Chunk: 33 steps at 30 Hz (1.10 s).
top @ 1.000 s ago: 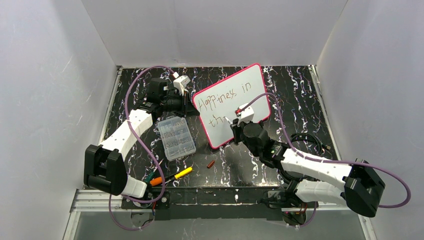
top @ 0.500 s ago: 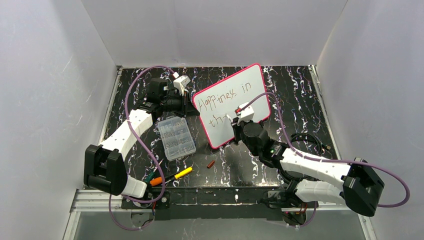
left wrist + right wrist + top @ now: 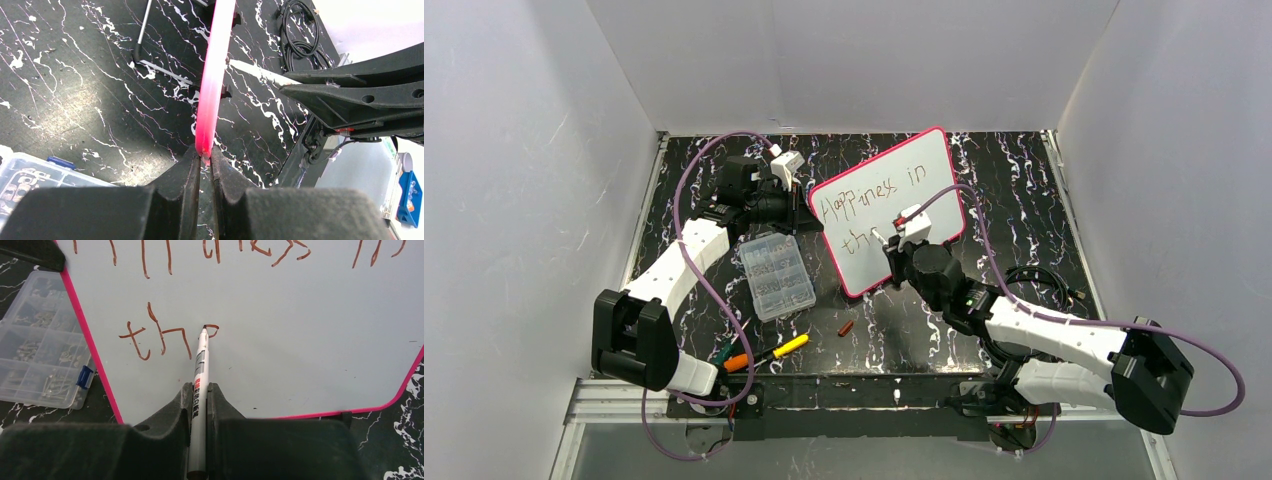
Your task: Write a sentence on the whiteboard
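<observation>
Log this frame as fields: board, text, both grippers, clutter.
whiteboard: pink rim, held at its left edge
sentence: "Happiness in" in the top row; "th" plus a partial third letter below
left gripper: shut on the whiteboard rim
right gripper: shut on marker, tip on the board at the partial letter
clutter: clear organizer box, yellow-handled screwdriver, small red-brown piece
</observation>
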{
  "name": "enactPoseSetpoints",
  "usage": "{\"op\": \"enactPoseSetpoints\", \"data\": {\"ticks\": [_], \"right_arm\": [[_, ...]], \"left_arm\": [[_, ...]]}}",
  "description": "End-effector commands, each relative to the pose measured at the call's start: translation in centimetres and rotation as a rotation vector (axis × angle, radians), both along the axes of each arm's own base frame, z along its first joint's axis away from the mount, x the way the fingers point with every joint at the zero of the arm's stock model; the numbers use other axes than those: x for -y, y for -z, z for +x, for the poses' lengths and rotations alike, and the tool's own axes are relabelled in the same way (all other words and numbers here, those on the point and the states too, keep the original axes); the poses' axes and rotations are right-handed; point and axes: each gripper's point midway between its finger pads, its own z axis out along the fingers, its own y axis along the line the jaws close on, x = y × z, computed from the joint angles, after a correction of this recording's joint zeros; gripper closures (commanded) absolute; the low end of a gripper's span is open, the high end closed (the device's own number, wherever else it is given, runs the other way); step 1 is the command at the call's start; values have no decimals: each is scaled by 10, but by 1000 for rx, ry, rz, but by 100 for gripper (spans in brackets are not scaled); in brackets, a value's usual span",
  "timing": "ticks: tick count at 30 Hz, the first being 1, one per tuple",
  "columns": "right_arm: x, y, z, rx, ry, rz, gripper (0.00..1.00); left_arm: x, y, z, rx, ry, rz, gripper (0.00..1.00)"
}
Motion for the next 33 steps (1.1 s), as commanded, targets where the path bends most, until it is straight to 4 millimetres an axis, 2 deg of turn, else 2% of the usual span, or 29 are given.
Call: {"op": "enactPoseSetpoints", "data": {"ticks": [1, 16, 33], "right_arm": [[-6, -6, -7, 1, -41, 62, 99], [-3, 15, -13, -59, -37, 42, 99], [8, 25, -13, -83, 11, 22, 99]], "left_arm": [[7, -22, -7, 42, 52, -52, 100], [7, -22, -7, 45, 52, -52, 100], [7, -22, -8, 45, 52, -50, 100]]}}
